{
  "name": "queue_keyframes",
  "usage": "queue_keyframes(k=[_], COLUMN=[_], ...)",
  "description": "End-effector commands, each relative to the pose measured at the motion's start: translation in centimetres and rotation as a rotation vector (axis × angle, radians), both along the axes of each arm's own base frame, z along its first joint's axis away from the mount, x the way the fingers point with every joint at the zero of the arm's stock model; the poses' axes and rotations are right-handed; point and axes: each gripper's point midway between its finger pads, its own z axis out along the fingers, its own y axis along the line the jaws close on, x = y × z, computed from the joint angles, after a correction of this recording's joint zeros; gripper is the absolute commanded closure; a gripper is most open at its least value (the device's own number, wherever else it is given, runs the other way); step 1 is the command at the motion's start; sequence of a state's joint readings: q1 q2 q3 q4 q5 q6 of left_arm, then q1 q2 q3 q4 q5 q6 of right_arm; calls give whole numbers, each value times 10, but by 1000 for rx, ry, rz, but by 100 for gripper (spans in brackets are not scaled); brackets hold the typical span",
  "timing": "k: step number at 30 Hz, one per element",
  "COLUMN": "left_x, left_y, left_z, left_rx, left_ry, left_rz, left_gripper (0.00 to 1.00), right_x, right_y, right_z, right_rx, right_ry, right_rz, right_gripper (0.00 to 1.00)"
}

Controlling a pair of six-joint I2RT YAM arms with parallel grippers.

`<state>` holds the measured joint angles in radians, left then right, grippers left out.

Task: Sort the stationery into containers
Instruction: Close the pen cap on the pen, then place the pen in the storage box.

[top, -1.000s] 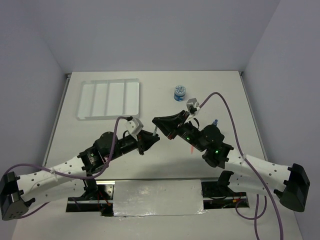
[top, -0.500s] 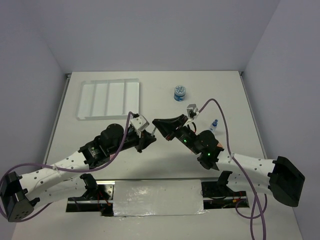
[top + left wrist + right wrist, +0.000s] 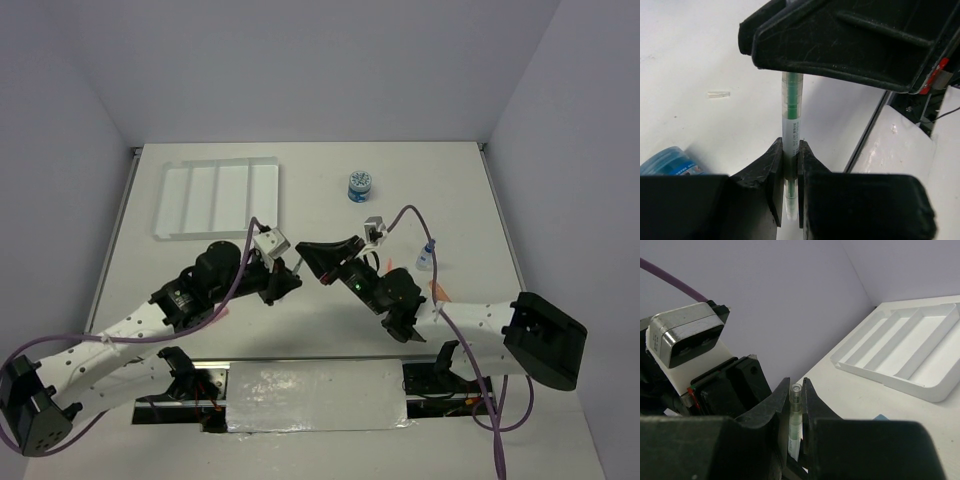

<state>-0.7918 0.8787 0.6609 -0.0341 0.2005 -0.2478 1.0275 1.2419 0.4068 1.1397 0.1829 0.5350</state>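
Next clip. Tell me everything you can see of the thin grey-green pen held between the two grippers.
The thin grey-green pen is a slim, clear plastic tube with a green core. It is held above the table, bridging the gap between the two: the left gripper pinches one end, the right gripper pinches the other, where a clear tip pokes out. Nothing else touches it.

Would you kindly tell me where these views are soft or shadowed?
Left wrist: green pen sharp, near jaws and blue spool blurred. Right wrist: tray crisp, near jaws dark and soft. Top external: even light, only faint shadows on the table.
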Motion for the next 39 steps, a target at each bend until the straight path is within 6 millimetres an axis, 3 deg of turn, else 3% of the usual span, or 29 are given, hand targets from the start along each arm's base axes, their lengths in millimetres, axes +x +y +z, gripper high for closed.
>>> queue_keyframes(k=[1, 4, 5, 7, 8, 10, 11, 12, 14, 16, 19, 22, 24, 26, 27, 28, 29, 30, 31, 34, 39], left_x=[5, 13, 19, 26, 32, 37, 41, 41, 45, 47, 54, 63, 78, 112, 137, 161, 173, 194, 217, 264, 327], left_y=[7, -1, -6, -9, -9, -6, -4, -3, 0, 1, 4, 7, 16, 38, 51, 63, 72, 75, 87, 105, 126], left_z=[224, 210, 195, 171, 146, 124, 105, 97, 82, 72, 64, 59, 57, 52, 31, 52, 42, 19, 39, 34, -11], left_rx=[-573, -520, -491, -461, -438, -427, -410, -406, -385, -360, -329, -294, -266, -202, -124, -113, -42, 35, 27, 103, 247], left_ry=[-497, -469, -442, -399, -351, -305, -264, -250, -217, -195, -176, -153, -146, -124, -89, -116, -85, -45, -70, -87, 20], left_rz=[10, 5, 13, 37, 65, 107, 141, 148, 178, 197, 236, 275, 352, 537, 637, 733, 765, 793, 831, 887, 930], left_gripper=[100, 100, 100, 100, 100, 100, 100, 100, 100, 100, 100, 100, 100, 100, 100, 100, 100, 100, 100, 100, 100], right_x=[-71, -68, -65, -59, -54, -36, -32, -26, -12, -3, -3, -7, -6, -9, -10, -15, -16, -17, -21, -26, -33], right_y=[21, 23, 20, 24, 19, 10, 2, 0, -19, -39, -65, -92, -108, -124, -130, -137, -137, -138, -139, -143, -160], right_z=[-140, -123, -126, -88, -86, -44, -21, 12, 55, 89, 115, 126, 120, 111, 108, 109, 101, 98, 94, 79, 68], right_rx=[-433, -418, -449, -405, -437, -410, -382, -338, -304, -277, -265, -243, -243, -245, -242, -225, -237, -240, -245, -278, -304], right_ry=[193, 161, 176, 123, 128, 109, 86, 56, 38, 17, -6, -14, 1, 23, 29, 30, 38, 42, 49, 78, 93], right_rz=[289, 283, 262, 239, 201, 95, 56, 26, -54, -120, -189, -252, -302, -333, -346, -343, -339, -332, -318, -302, -312], right_gripper=[100, 100, 100, 100, 99, 81, 63, 54, 39, 33, 30, 25, 22, 21, 21, 21, 21, 21, 21, 21, 21])
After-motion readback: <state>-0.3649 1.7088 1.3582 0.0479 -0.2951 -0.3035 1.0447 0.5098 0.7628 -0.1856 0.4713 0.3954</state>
